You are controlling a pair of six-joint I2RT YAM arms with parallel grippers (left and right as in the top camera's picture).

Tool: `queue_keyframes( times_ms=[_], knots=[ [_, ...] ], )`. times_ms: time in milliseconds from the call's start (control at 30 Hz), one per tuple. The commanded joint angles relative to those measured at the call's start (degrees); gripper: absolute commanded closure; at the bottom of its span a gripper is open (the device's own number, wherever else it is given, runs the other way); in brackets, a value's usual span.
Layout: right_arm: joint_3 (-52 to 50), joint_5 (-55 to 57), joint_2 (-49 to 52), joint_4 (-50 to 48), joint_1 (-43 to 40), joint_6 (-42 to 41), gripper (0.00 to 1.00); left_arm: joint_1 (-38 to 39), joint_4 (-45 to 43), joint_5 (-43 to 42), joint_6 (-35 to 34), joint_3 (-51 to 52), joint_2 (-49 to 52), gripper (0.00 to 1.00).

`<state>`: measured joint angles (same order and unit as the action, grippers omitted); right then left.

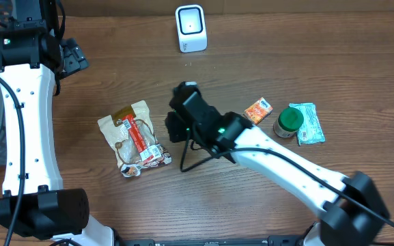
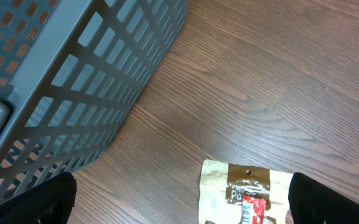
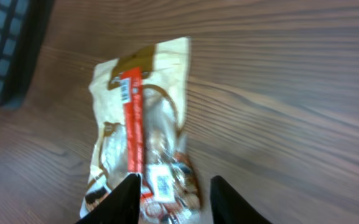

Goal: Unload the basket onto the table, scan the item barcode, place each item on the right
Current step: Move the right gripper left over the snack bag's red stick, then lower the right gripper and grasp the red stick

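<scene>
The snack pouch (image 1: 134, 137) lies flat, well apart from the scanner (image 1: 190, 29). The right gripper (image 3: 174, 198), part-open and empty, hovers just to the right of the pouch. It should pinch the edge clear of the barcode (image 3: 126, 91). The left gripper (image 2: 180, 193) is spread wide, holding nothing.

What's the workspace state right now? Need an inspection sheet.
Surface: wooden table, brown grain.
Job's things: snack bag lying flat, barcode labels facing up; white barcode scanner upright at the far edge.
Clutter: small orange packet, green-lidded jar and teal sachet, grouped to the right.
Grippers: left gripper wide open, empty, above the table near the basket; right gripper fingers apart just to the right of the bag, not gripping it.
Cables: black cable looping off the right arm; another running along the left arm.
Surroundings: grey mesh basket at the left edge.
</scene>
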<state>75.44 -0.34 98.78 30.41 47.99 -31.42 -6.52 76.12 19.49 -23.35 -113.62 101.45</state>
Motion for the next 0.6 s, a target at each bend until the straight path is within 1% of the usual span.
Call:
queue_keyframes(
  times_ms=[0, 167, 233, 467, 567],
  knots=[
    [-0.48, -8.35, 4.66, -5.95, 1.60, 9.92, 0.67, -0.09, 0.00, -0.02, 0.66, -1.16, -1.46, 0.00],
    [-0.48, -10.08, 5.51, -11.41, 2.54, 12.20, 0.68, -0.09, 0.00, -0.04, 0.66, -1.16, -1.46, 0.00],
    [-0.48, -10.08, 5.57, -11.74, 3.34, 12.61, 0.71, -0.09, 0.00, -0.02, 0.66, -1.16, -1.46, 0.00],
    [-0.48, -9.42, 8.22, -11.93, 6.38, 13.79, 0.71, -0.09, 0.00, -0.04, 0.66, -1.16, -1.46, 0.00],
    [-0.48, -9.20, 9.31, -11.96, 6.75, 13.75, 0.68, -0.09, 0.00, -0.02, 0.66, -1.16, -1.46, 0.00]
  ],
)
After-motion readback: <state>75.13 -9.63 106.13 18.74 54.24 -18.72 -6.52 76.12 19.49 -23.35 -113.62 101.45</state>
